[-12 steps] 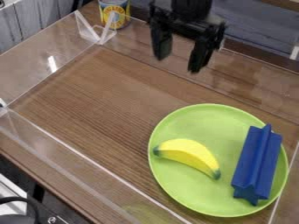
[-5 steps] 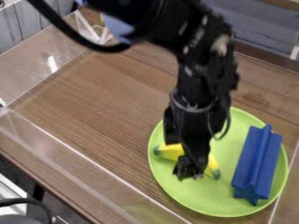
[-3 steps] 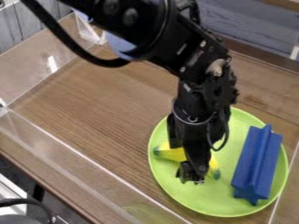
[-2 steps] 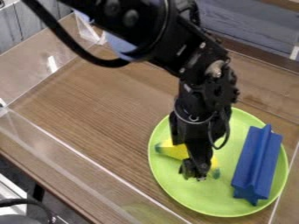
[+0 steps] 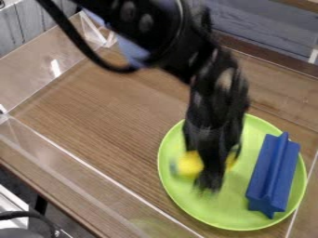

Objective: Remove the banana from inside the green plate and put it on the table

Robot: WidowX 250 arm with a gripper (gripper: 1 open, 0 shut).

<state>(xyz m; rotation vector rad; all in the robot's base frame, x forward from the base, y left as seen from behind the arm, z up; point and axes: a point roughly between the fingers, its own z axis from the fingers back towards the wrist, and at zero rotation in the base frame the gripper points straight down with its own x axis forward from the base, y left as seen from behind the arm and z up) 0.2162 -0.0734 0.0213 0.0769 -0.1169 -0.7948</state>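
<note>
At the near left corner, a black cable (image 5: 28, 214) curves beside the outer side of a clear acrylic wall (image 5: 93, 177), which runs slantwise along the edge of the brown wood-grain table (image 5: 99, 121). Farther in, the round lime-green plate (image 5: 205, 206) lies flat on the tabletop. On its right part rests a blue ridged block (image 5: 273, 177), set lengthwise toward the rim. The yellow banana (image 5: 188, 165) is inside the plate, left of the block and apart from it, mostly hidden by the black gripper (image 5: 214, 177). The gripper points down over it, blurred; yellow shows on both sides of the dark fingers, and whether they touch the fruit cannot be told. Behind, the black arm (image 5: 155, 33) slants in from the upper left, before grey boards (image 5: 267, 37) beyond the table.
</note>
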